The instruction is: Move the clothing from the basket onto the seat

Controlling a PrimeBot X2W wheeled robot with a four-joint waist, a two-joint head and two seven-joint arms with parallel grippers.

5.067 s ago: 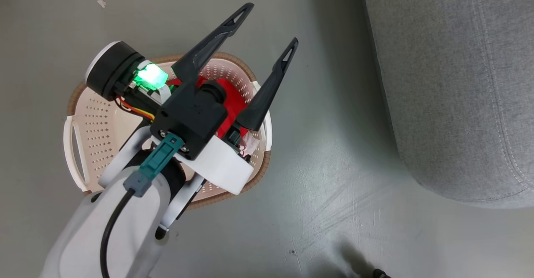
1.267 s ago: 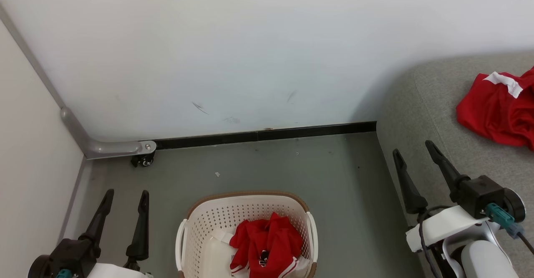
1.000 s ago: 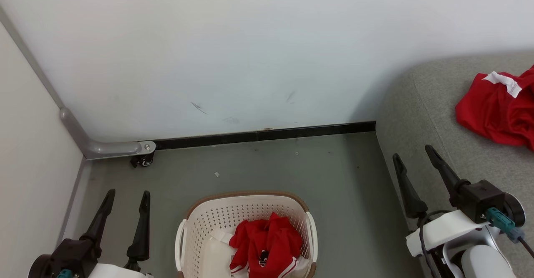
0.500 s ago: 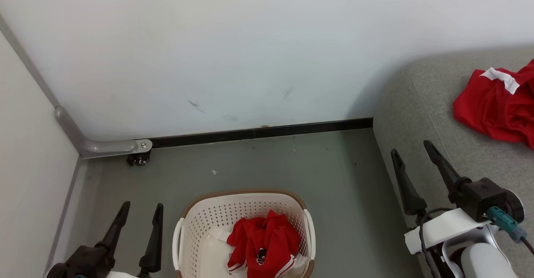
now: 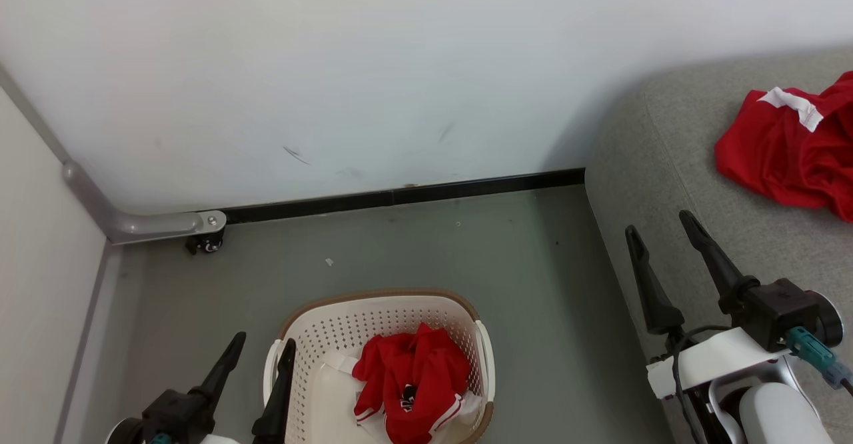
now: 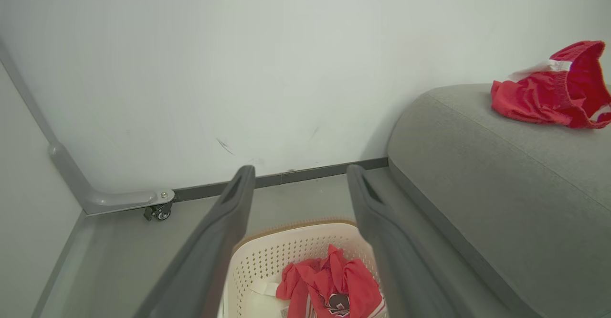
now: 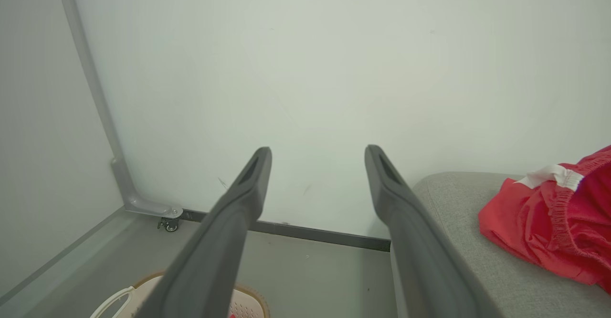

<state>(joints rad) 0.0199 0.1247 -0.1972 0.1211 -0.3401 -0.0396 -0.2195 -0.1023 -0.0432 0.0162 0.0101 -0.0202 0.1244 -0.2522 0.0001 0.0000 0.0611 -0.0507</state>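
Both left tool [image 5: 262,344] and right tool [image 5: 658,225] gape empty; the left should drop squarely onto the bunched red sportswear [image 5: 410,371] in the cream perforated plastic basket [image 5: 380,295].

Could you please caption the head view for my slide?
Left hand and right hand open; clothing in basket, one garment on seat.
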